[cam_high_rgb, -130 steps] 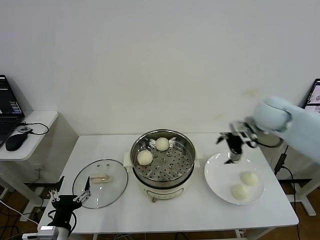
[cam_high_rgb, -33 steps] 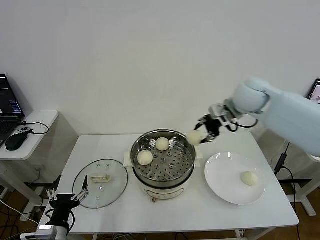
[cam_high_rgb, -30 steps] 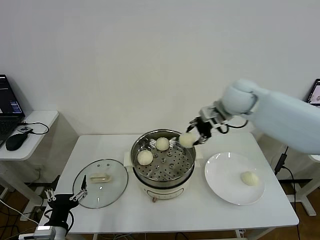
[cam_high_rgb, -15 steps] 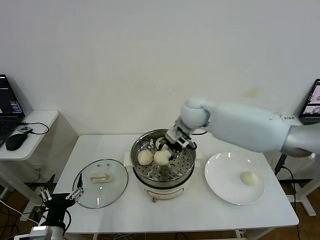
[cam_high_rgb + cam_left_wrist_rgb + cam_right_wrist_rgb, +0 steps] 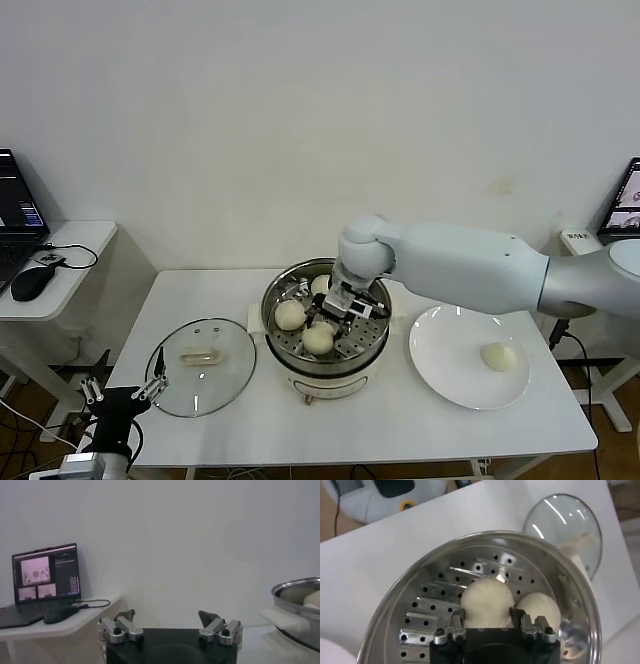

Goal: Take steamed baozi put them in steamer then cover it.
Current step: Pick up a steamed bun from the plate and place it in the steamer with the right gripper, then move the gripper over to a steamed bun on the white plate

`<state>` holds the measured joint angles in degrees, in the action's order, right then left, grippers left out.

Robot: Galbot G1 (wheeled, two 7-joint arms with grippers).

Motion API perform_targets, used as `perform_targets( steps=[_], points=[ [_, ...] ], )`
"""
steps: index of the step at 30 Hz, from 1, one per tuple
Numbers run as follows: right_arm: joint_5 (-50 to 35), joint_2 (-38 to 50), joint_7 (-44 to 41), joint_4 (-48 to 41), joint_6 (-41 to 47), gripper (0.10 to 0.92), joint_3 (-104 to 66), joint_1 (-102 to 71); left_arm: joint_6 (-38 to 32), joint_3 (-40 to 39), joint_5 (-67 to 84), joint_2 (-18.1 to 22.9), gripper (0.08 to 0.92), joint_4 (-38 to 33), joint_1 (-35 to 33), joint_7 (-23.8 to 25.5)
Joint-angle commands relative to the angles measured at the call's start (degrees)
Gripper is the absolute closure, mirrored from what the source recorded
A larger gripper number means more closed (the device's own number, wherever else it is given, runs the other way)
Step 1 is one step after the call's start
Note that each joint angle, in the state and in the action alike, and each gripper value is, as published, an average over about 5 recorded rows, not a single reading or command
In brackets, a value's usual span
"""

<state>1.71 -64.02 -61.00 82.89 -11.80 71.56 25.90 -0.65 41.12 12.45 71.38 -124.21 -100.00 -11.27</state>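
The steamer (image 5: 372, 340) stands mid-table on its cream base. Three baozi lie in it: one at the front (image 5: 318, 340), one at the left (image 5: 290, 315), one at the back (image 5: 320, 285), partly hidden by the arm. My right gripper (image 5: 335, 318) reaches into the pot and is shut on the front baozi (image 5: 487, 602), which rests low on the perforated tray (image 5: 435, 605) beside another baozi (image 5: 538, 611). A fourth baozi (image 5: 497, 356) lies on the white plate (image 5: 440, 350). The glass cover (image 5: 200, 365) lies flat, left of the steamer. My left gripper (image 5: 125, 395) is parked open at the table's front-left corner.
A side table at the far left holds a laptop (image 5: 15, 215) and a mouse (image 5: 30, 283). In the left wrist view the steamer's rim (image 5: 300, 592) shows at one side, and the left gripper (image 5: 167, 617) holds nothing.
My right gripper carried a baozi from the white plate over the pot, then lowered it onto the tray at the front. The left arm shifted only slightly.
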Motion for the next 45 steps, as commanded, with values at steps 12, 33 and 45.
perform_targets(
  steps=[12, 33, 45],
  points=[
    [-4.54, 8.16, -0.27, 2.21, 5.83, 0.210, -2.17, 3.69, 0.17, -0.57, -0.32, -0.66, 0.177, 0.24, 0.23, 0.21],
    [-4.06, 43.12, 1.36, 12.81, 29.04, 0.203, -12.09, -3.78, 0.22, -2.68, -1.52, -1.78, 0.177, -0.02, 1.11, 0.36],
    [7.24, 44.77, -4.53, 1.34, 17.96, 0.203, -41.22, -36.17, 0.18, -2.75, -2.24, -1.76, 0.177, -0.12, 0.17, 0.35]
  ],
)
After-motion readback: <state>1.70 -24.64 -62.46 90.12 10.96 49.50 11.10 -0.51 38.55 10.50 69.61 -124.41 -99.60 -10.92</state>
